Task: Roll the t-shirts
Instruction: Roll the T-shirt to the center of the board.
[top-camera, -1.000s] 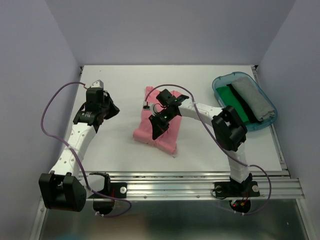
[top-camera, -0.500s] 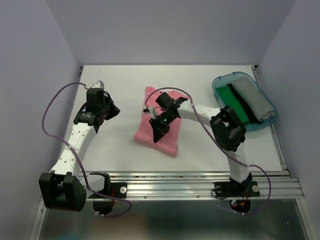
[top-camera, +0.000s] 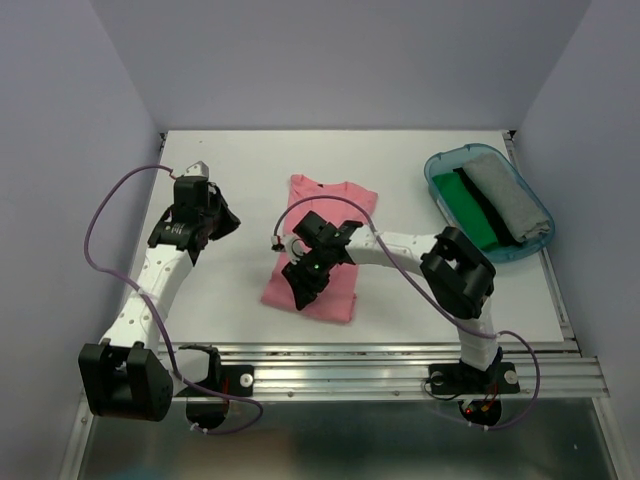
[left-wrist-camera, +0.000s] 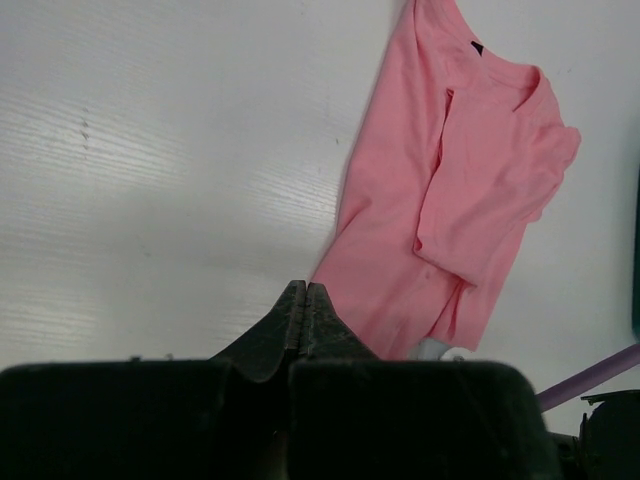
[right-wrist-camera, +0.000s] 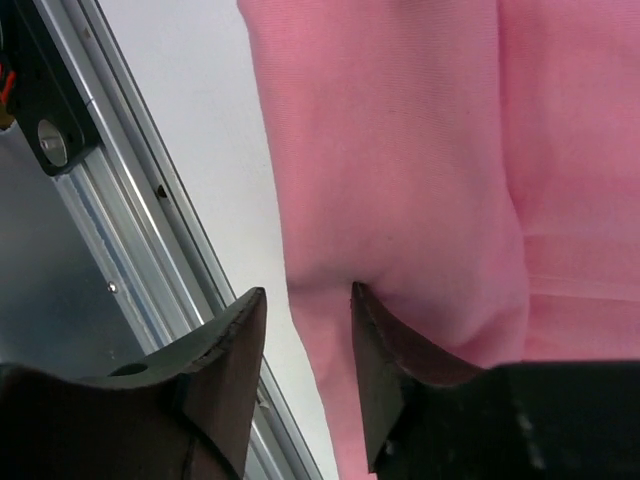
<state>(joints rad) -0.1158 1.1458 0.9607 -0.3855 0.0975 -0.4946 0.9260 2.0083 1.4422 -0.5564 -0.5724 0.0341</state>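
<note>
Task item, location: the salmon-pink t-shirt (top-camera: 335, 200) lies flat at the centre of the worktop (top-camera: 250, 165), folded into a long narrow strip. The collar points to the far side and the hem to the near rail (top-camera: 400, 360).
Other t-shirts: a green t-shirt (top-camera: 468, 207) and a grey t-shirt (top-camera: 503, 193) lie side by side in the teal tub (top-camera: 432, 170) at the far right, well apart from the pink one.
Right tool (top-camera: 300, 290): low over the near left corner of the pink strip. In the wrist view its jaws stand part open, with the cloth edge and a sliver of bare worktop in the gap. No fabric is bunched between the fingers (right-wrist-camera: 385, 350), so it appears to hold nothing.
Reason for right placement: a roll has to start at one end of the strip. The tool sits at the hem end, probably to catch that edge.
Left tool (top-camera: 225, 215): over bare worktop to the left of the shirt, apart from it. Its jaws are pressed together on nothing.
Reason for left placement: probably parked clear of the working arm, with its camera on the collar end and middle of the strip.
Progress: the strip is flat and no turn of the roll is formed yet.
</note>
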